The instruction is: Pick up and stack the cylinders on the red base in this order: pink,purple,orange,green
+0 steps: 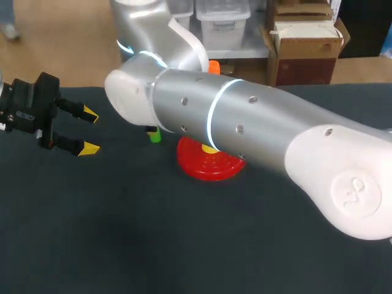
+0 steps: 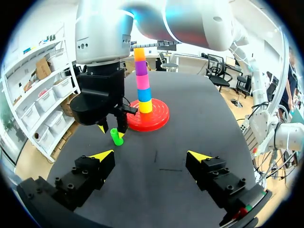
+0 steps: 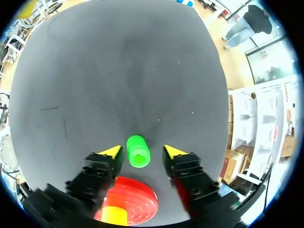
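Both grippers gape: right gripper (image 3: pixel 142 151) astride the green cylinder (image 3: pixel 137 153) beside the base (image 3: pixel 137 199), left gripper (image 1: pixel 90 131) near the table's (image 1: pixel 184 245) left edge.

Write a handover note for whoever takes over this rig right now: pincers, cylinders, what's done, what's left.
Left pincer: open, empty, off to the side.
Right pincer: open, astride the green plastic cylinder, which stands on the table beside the round red base; not yet gripped.
Done: pink cylinder, purple cylinder, orange cylinder stacked in order, above a yellow cylinder and a blue cylinder.
Left: grip green, place it on orange.
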Robot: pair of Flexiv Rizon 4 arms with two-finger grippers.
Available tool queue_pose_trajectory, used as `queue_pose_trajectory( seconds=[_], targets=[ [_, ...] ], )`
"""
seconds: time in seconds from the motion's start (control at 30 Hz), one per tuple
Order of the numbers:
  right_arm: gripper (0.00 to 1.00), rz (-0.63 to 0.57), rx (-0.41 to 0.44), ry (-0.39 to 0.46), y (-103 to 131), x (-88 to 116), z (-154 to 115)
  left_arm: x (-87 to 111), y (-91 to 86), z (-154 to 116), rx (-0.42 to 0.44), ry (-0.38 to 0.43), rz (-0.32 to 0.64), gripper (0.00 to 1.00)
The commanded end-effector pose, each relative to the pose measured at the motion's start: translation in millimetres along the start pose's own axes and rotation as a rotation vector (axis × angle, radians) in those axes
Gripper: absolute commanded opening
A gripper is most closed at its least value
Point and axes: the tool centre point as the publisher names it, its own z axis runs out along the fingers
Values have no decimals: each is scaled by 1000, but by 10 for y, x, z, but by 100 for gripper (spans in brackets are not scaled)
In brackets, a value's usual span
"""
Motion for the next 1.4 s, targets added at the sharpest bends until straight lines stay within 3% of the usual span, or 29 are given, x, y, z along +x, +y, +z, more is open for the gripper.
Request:
queue_pose_trajectory(
  seconds=[0.03,0.2,0.33,0.53,0.7,0.87,1.2,1.4],
  targets=[
    [2,3,-211,10,-103,-65,23,11,6,-3,2,-3,2,100],
    [0,5,-199,-2,-107,-71,3,11,6,-3,2,-3,2,100],
    [0,-8,-187,-37,-145,-50,-236,11,6,-3,2,-3,2,100],
    [0,-70,-172,-141,-118,152,-1066,11,6,-3,2,-3,2,100],
    [0,-121,-115,-193,-88,538,-1830,11,6,-3,2,-3,2,100],
    [0,-97,-51,-229,-110,888,-2311,11,6,-3,2,-3,2,100],
    [0,-21,50,-294,-23,1346,-2804,11,6,-3,2,-3,2,100],
    [0,-22,50,-272,44,1451,-2778,11,6,-3,2,-3,2,100]
  ],
)
